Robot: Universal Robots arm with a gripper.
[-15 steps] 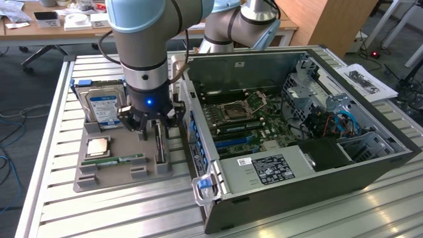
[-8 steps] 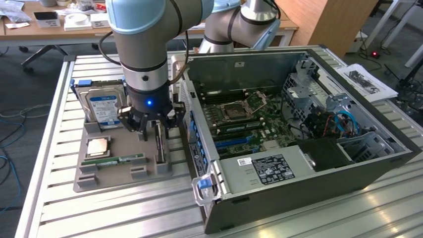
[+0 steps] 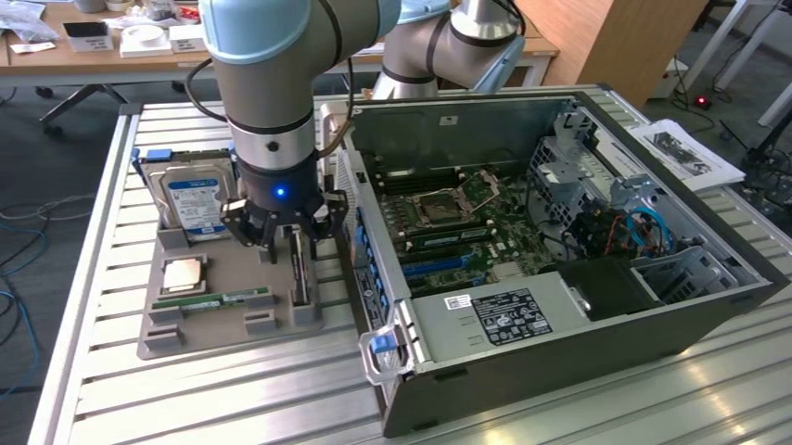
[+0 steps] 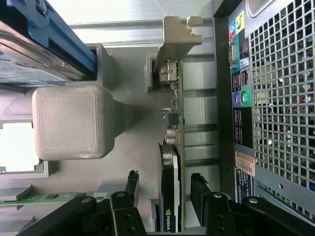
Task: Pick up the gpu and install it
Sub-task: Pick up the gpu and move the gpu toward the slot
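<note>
Aluminium slatted table [image 3: 185, 399] | grey tray [image 3: 210, 324] holds gpu [image 3: 300, 273] | wooden desk [image 3: 99, 60] behind

- Tray [image 3: 223, 341] on the table [image 3: 185, 399], at the exterior view's left of the computer case [image 3: 693, 320].
- Hard drive [image 3: 196, 202] stands at the tray's far end.
- Gpu [image 3: 300, 276] stands on edge at the tray's case side, under the end effector [image 3: 295, 247].

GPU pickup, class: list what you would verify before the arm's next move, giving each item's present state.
1. The gpu stands on edge in the tray: ok.
2. The gripper straddles the gpu, one side each: ok.
3. Jaws open, not yet clamped on the card: ok.
4. The computer case lies with its side open and the motherboard exposed: ok.
5. Expansion slot free of obstruction: cannot tell.
</note>
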